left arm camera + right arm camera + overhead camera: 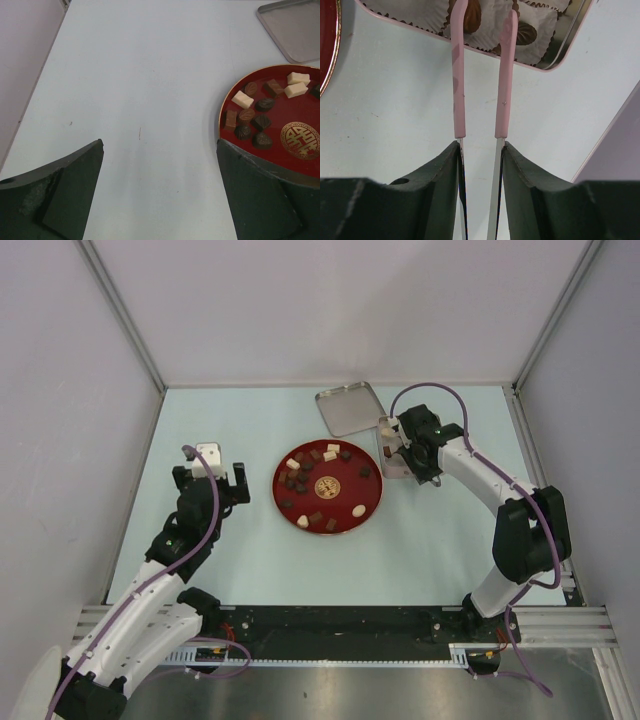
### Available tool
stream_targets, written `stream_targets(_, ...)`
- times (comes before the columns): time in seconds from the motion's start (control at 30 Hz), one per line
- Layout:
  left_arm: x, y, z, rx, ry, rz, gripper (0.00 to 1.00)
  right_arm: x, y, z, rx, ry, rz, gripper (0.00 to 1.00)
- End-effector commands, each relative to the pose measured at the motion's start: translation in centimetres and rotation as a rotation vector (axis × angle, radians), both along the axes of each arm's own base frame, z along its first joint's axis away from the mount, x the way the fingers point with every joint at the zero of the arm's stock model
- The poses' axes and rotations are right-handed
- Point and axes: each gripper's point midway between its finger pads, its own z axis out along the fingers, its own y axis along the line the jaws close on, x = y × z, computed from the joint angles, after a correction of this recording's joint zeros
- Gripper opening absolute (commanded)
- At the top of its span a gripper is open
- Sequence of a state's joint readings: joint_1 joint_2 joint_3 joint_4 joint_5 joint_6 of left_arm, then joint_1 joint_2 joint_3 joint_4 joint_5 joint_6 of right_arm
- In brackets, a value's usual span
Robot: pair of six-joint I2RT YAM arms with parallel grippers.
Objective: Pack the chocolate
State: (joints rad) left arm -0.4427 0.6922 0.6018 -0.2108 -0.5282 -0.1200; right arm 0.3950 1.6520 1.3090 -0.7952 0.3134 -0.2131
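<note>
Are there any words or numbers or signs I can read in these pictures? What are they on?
No words or numbers can be read anywhere.
The gold emblem in the middle of the red plate: a round ornamental sign, not letters I can read.
The metal lid and the pink tongs: no print shows.
</note>
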Motion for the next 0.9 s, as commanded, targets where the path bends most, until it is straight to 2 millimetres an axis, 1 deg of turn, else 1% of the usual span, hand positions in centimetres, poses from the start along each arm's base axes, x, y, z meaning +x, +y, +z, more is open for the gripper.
stream_targets(0.0, 0.1, 0.1, 0.9, 0.007, -0.036, -0.003, 1.00, 0.1, -0.1, 0.6, 0.000, -0.021, -0.011, 0.41)
stream_targets(0.1, 0.1, 0.1, 0.9, 0.007, -0.038, -0.001, 1.00, 0.2, -0.1, 1.1, -0.001, -0.041, -0.014, 0.42)
stream_targets(0.23, 0.1, 0.1, 0.9, 0.006, -0.036, -0.002, 1.00, 0.3, 0.0, 2.4, 0.012, -0.087, -0.019, 0.41)
stream_targets(0.4, 0.1, 0.0, 0.9, 0.006, -0.036, -0.004, 1.00, 0.1, 0.7, 4.8, 0.041, -0.159, -0.005, 0.41)
stream_targets(0.53, 0.1, 0.0, 0.8, 0.006, -0.032, -0.006, 1.00, -0.8, 2.9, 6.2, 0.065, -0.195, 0.064, 0.41)
stream_targets(0.57, 0.2, -0.1, 0.8, 0.005, -0.033, -0.008, 1.00, -1.3, 4.1, 6.3, 0.071, -0.195, 0.097, 0.41)
stream_targets(0.63, 0.2, -0.1, 0.8, 0.006, -0.030, -0.008, 1.00, -1.8, 5.3, 6.7, 0.085, -0.206, 0.130, 0.42)
stream_targets(0.67, 0.2, -0.1, 0.8, 0.006, -0.030, -0.008, 1.00, -2.3, 6.7, 6.7, 0.092, -0.206, 0.167, 0.42)
stream_targets(0.73, 0.2, -0.1, 0.8, 0.004, -0.029, -0.007, 1.00, -2.8, 8.4, 6.7, 0.109, -0.213, 0.208, 0.43)
stream_targets(0.77, 0.2, -0.1, 0.8, 0.004, -0.030, -0.009, 1.00, -3.3, 9.9, 6.7, 0.120, -0.213, 0.248, 0.43)
stream_targets(0.8, 0.2, -0.1, 0.8, 0.002, -0.029, -0.008, 1.00, -3.7, 10.9, 6.6, 0.132, -0.210, 0.275, 0.43)
stream_targets(0.87, 0.2, -0.2, 0.7, 0.000, -0.028, -0.011, 1.00, -4.0, 12.8, 6.1, 0.155, -0.206, 0.320, 0.43)
